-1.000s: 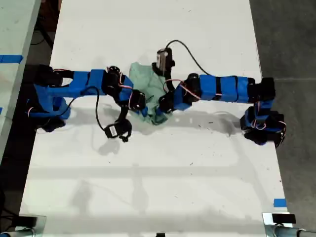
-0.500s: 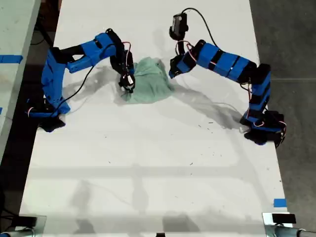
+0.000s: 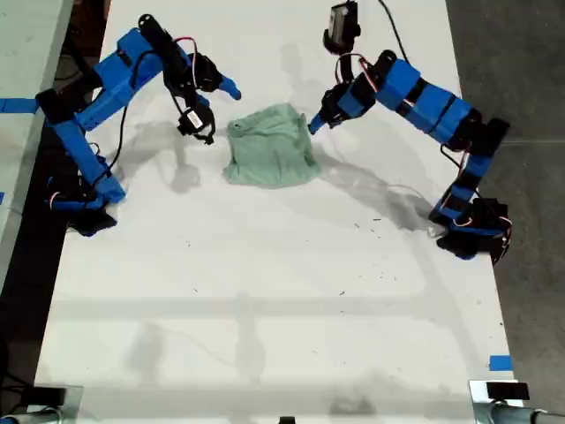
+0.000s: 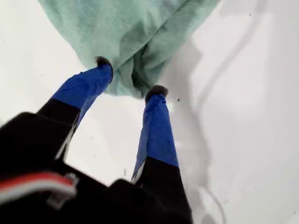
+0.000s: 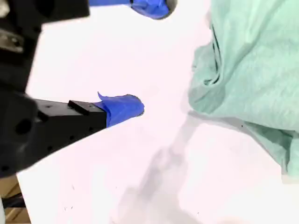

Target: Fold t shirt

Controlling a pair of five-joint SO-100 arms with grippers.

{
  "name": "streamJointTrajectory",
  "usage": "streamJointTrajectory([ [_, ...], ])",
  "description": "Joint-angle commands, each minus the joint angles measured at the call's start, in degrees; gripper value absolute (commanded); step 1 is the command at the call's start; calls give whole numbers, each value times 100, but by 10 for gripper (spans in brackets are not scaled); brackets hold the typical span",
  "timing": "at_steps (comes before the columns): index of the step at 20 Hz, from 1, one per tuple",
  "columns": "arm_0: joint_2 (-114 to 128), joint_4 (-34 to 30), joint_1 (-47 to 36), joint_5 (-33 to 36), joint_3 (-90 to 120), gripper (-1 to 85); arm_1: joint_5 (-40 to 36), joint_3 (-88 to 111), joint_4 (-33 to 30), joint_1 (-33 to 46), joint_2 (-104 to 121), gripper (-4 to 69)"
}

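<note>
Worktop [image 3: 265, 291] in plain white filled most of the exterior view, with one blue arm standing at each of its sides. Between them, toward the far end of the worktop, lay the t shirt [image 3: 270, 147]: a compact, roughly square mint-green bundle, doubled over on itself, with soft wrinkles and uneven edges.

My first pincer [image 3: 314, 122], on the arm at the exterior view's right, hung at the bundle's far corner on that side. Its wrist view showed the jaws apart, the tips at a bunched fold of cloth but clamped on nothing [image 4: 131, 77]. My second pincer [image 3: 225, 88], on the arm at the exterior view's left, was raised and clear of the shirt, its jaws spread wide and empty [image 5: 147, 56].

As a judgement, the folding looked largely done, since the garment sat gathered into a small packet and neither pincer held it. What seemed left was tidying, because the edges did not line up and one corner was rumpled.

Sleeves and neckline could not be made out, so the number of folds was unclear. I could not tell whether the first pincer's tips touched the cloth or hung just above it.
</note>
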Motion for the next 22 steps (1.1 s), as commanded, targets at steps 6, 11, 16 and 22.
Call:
streamJointTrajectory([
  [6,5396,-1934,4685,-3551,4632,27,3445,5818,343,-3542,7172,22],
  [11,8191,-4087,4852,-3902,9220,1,4764,9703,-659,-4878,9571,22],
  [16,10969,-3841,5695,-4808,11443,11,4184,11171,-545,-4852,11522,22],
  [22,10986,-3331,5906,-4816,11443,-2,3814,11751,-1011,-4860,11505,23],
])
